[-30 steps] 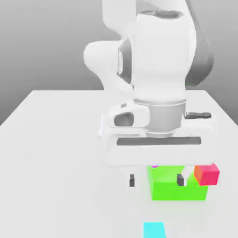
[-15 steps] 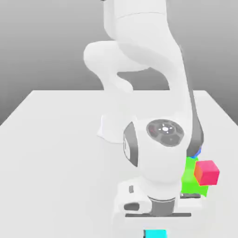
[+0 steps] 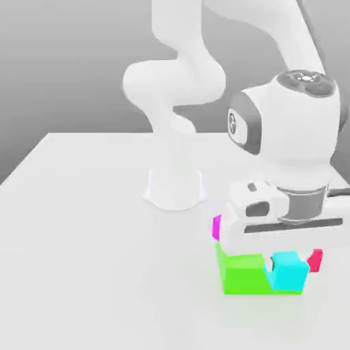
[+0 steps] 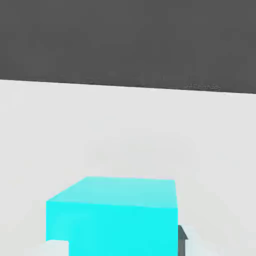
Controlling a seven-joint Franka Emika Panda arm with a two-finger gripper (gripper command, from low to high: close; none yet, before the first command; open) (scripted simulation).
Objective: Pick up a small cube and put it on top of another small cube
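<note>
The small cube (image 3: 289,271) is a plain cyan block with flat, untextured faces and crisp edges, evenly lit and matte. In the exterior view it hangs just under the white hand of the arm (image 3: 287,137), in front of the big green block (image 3: 240,275) and overlapping it. The pincer (image 3: 290,265) is closed onto the small cube, gripping it on two opposite sides; its fingers are mostly hidden behind the hand and the cube itself. In the hand view the cube (image 4: 117,217) sits close to the camera with its top face and one side showing, and a dark finger pad (image 4: 182,239) is pressed at its edge.

Being a cube, it has no long axis to speak of. It is held squarely, its top face level and its visible faces roughly lined up with those of the green block.

The green block is a much larger, bright, smooth-sided box resting on the desk (image 3: 82,239), which is a flat pale grey slab with no grain or markings. A red cube (image 3: 316,260) peeks out at the exterior view's right of the cyan one, and a magenta cube (image 3: 217,227) shows at the green block's far corner toward the exterior view's left; how either one rests is probably not decidable, since the hand covers most of both.

The arm is glossy white with rounded, moulded shells and darker grey joint rings, rising from a round white base (image 3: 175,188) on the desk.
</note>
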